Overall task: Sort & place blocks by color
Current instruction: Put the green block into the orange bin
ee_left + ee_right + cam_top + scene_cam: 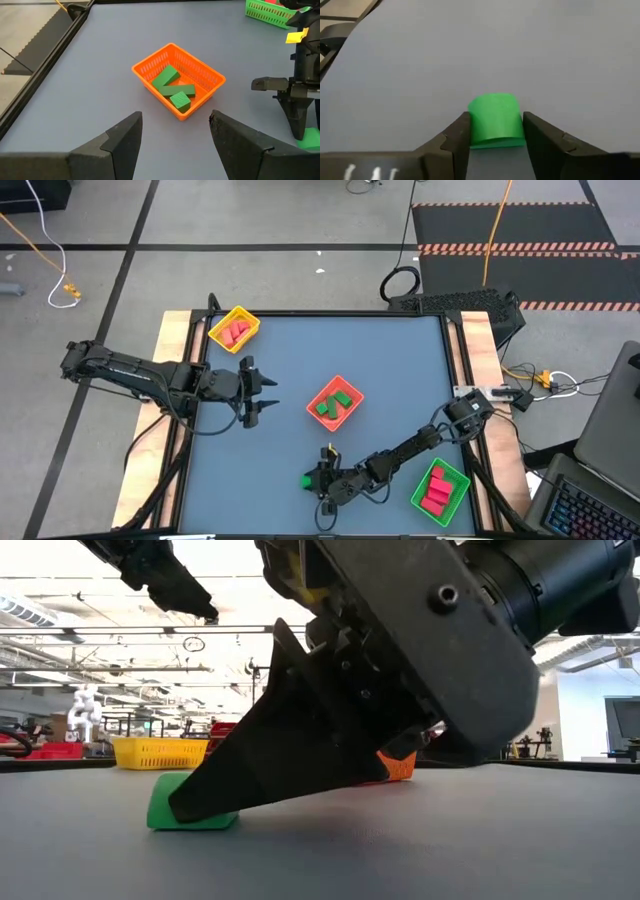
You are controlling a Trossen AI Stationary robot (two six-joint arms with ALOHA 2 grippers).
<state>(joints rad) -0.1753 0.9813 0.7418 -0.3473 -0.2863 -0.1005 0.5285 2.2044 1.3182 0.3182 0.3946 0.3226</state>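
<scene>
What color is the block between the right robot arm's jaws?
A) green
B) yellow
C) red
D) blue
A: the right wrist view shows a green block sitting between the two jaws of the right gripper, and the low view shows the same green block resting on the table.
</scene>
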